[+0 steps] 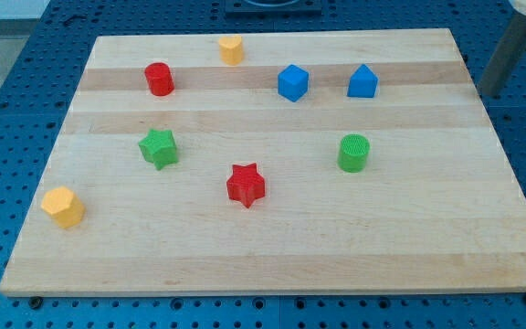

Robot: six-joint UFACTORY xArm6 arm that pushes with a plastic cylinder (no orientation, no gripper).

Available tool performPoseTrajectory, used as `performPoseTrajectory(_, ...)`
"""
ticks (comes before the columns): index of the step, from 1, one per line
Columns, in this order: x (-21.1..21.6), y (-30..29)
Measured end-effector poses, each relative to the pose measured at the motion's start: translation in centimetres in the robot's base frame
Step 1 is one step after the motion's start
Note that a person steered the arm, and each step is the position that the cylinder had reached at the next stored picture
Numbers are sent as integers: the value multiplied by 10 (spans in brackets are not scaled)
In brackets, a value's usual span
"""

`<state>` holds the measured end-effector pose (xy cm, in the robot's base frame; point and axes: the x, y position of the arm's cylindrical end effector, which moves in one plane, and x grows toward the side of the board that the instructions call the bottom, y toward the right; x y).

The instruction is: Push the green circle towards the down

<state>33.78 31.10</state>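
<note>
The green circle [354, 153] is seen on the counter [272, 256], right of centre, free below. My tip [491, 94] is parked at the right edge, well apart; no pincer is fitted, so its state cannot be told.

A pale wooden board [272, 247] with a smooth, matt finish and long grain bands lies on a blue metal-looking surface [7, 55] dotted with small holes. The blocks on it, such as the green circle [353, 153], red star [246, 185] and blue cube [293, 82], look like matt plastic with finely ribbed tops. The rod [508, 53] at the view's right appears dark, smooth and dull.
</note>
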Motion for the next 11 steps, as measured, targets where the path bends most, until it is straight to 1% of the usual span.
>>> performPoseTrajectory(1, 4, -19)
performPoseTrajectory(2, 19, -56)
performPoseTrajectory(4, 60, -102)
performPoseTrajectory(5, 68, -148)
performPoseTrajectory(6, 66, -198)
performPoseTrajectory(7, 68, -216)
performPoseTrajectory(9, 82, -220)
performPoseTrajectory(10, 95, -220)
performPoseTrajectory(11, 118, -220)
